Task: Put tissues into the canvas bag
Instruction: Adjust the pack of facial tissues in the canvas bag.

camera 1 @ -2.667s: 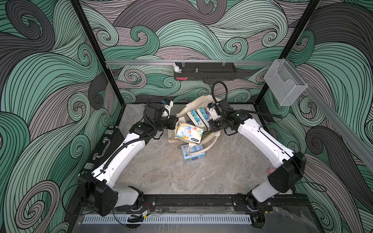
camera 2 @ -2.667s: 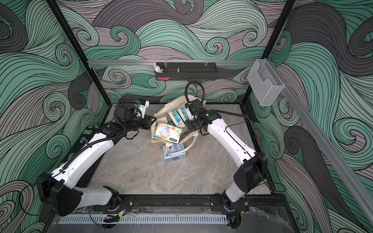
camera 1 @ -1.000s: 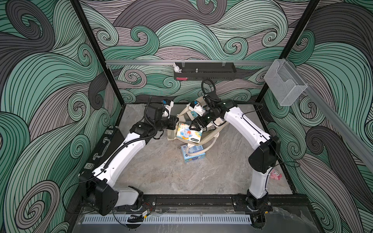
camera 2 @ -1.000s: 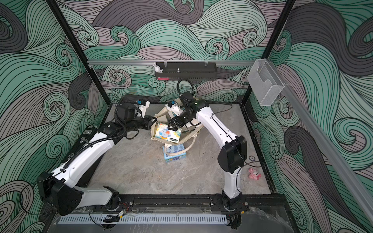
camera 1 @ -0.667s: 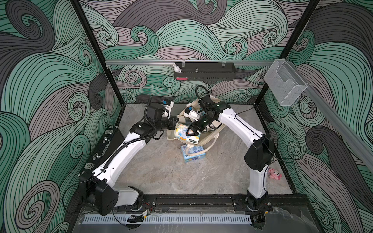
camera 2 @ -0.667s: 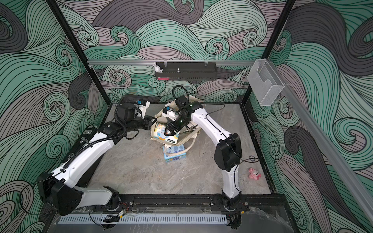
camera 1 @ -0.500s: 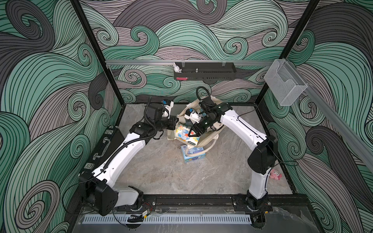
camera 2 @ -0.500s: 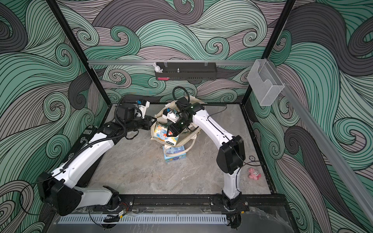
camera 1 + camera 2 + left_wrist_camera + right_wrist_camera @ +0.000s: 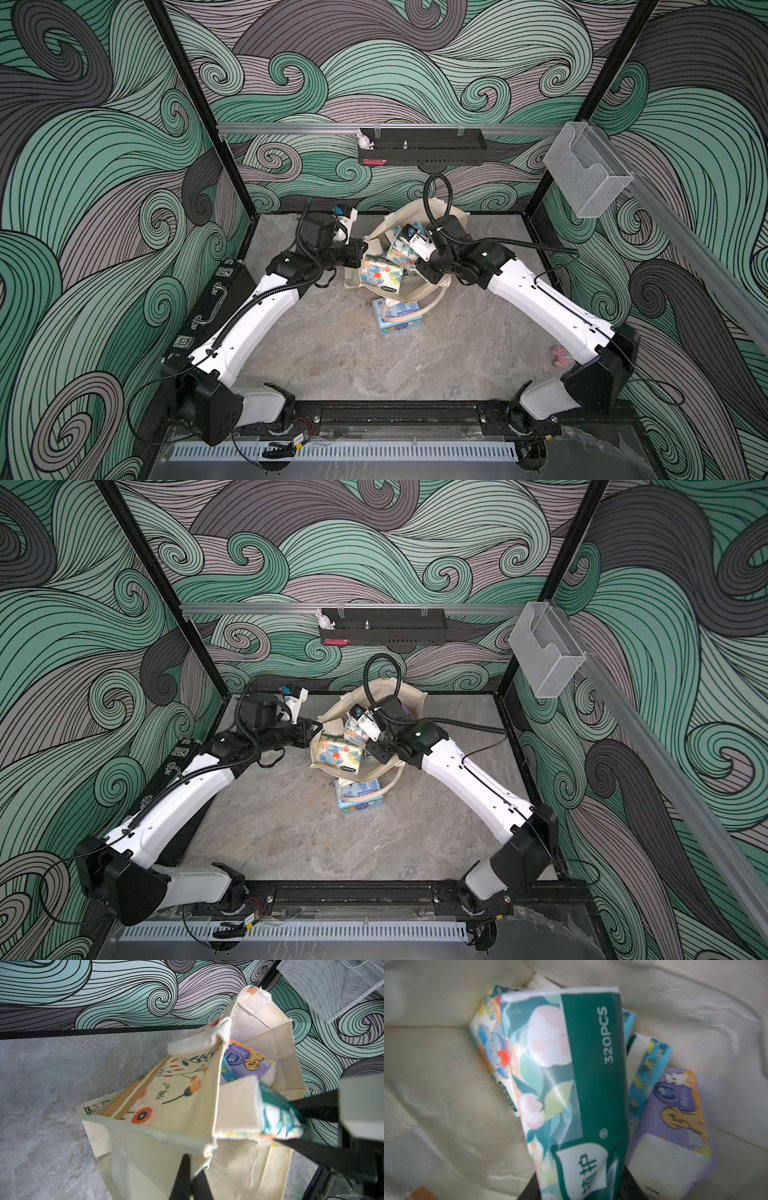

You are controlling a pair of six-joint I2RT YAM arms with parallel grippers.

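While the left claw [image 9: 361, 247], shut tight, pinches the bag [image 9: 166, 1101] by its rim, the right claw [image 9: 291, 1124] grips a green pack [image 9: 571, 1084] in the bag's mouth, beside a purple pack [image 9: 675, 1115]. One blue pack [image 9: 397, 321] lies on the worktop [image 9: 332, 353] just beside the bag.

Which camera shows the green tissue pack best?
Right wrist: the green pack fills the frame, and its print is legible despite blur. Left wrist shows only one end, beyond the bag rim. Top views: too small and cluttered to pick it out surely.
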